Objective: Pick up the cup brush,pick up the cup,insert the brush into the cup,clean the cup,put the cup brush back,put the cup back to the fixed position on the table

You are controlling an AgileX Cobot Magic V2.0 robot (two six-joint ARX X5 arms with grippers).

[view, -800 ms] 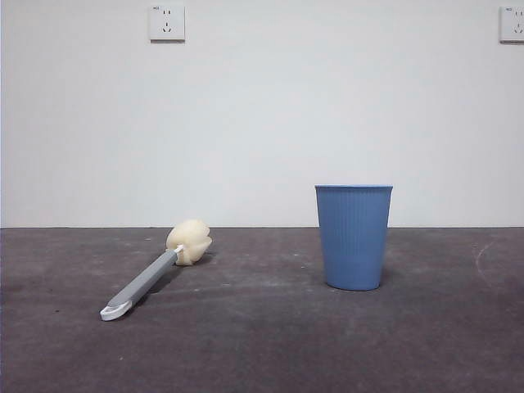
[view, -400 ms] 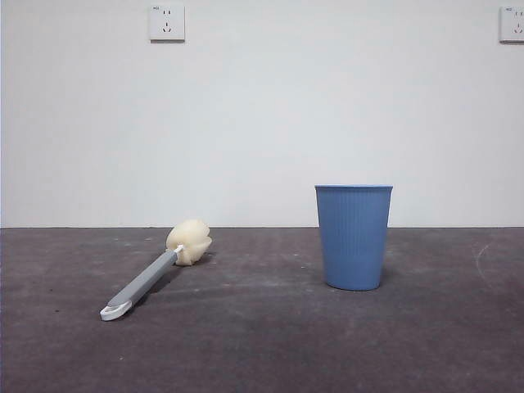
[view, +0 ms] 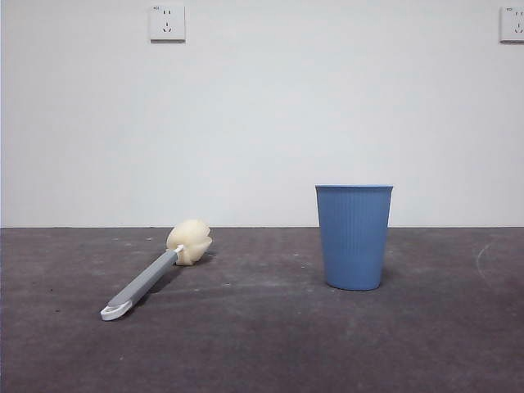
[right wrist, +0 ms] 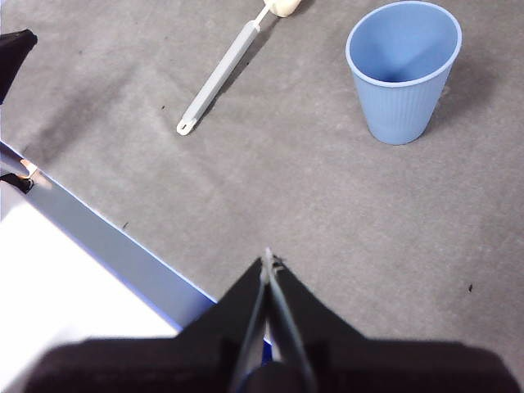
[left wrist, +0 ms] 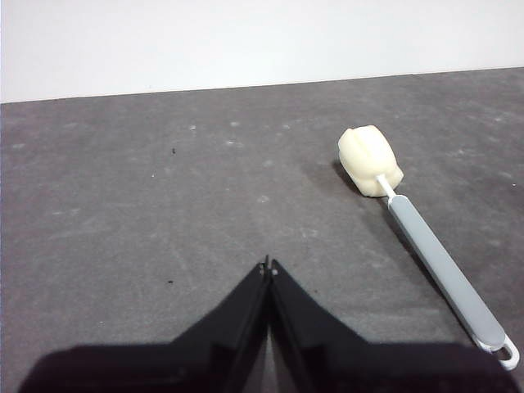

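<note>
The cup brush (view: 151,274) lies flat on the table (view: 262,344), left of centre, its cream sponge head toward the wall and its white looped tip toward the front. Upright and empty, the blue ribbed cup (view: 354,237) stands to its right. In the left wrist view my left gripper (left wrist: 268,265) is shut and empty, with the cup brush (left wrist: 426,250) lying a short way off. My right gripper (right wrist: 268,259) is shut too, holding nothing, high over the table's front edge, well back from the cup (right wrist: 402,72) and the cup brush (right wrist: 225,70).
A white wall with two sockets (view: 167,23) backs the table. The right wrist view shows the table's front edge with a blue strip (right wrist: 115,250) and the tip of the other arm (right wrist: 15,51) at the side.
</note>
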